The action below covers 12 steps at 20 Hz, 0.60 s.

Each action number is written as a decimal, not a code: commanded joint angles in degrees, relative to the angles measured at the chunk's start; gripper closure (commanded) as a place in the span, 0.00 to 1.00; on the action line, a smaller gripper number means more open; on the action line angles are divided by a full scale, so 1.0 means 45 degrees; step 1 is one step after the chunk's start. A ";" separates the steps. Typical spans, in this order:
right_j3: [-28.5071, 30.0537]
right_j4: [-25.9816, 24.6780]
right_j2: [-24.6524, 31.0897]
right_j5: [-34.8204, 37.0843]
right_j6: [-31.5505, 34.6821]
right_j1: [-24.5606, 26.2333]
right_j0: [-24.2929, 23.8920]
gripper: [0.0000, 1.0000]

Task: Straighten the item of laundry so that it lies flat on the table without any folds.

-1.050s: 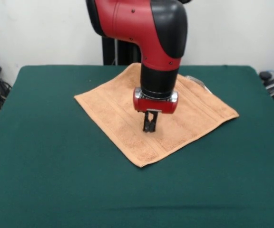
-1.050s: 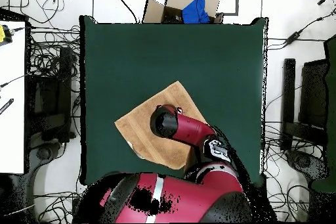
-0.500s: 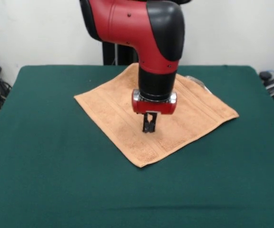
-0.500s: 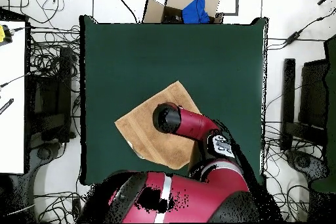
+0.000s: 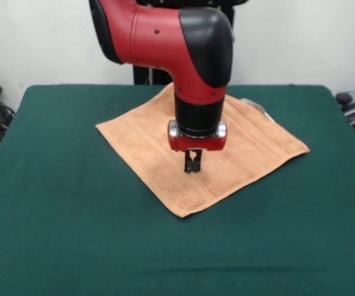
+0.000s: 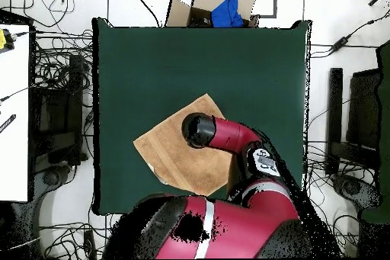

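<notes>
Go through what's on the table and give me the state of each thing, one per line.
Towel: mostly flat, set diamond-wise, its far corner by the robot's base folded in.
Gripper: shut, empty, tips pointing down over the towel's middle.
Table: holds only the towel.

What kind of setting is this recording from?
Probably a robotics lab: a dark green felt-topped table ringed by loose floor cables, a cardboard box behind it, and an orange-tan terry towel laid out.
</notes>
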 commanded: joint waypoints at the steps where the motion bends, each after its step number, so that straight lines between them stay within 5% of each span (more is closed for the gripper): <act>1: -0.3743 -0.0827 0.1222 -0.5210 0.1440 0.3562 -0.0901 1.00; 12: -0.4081 -0.0609 0.0157 -0.6123 0.2794 0.3606 -0.0364 1.00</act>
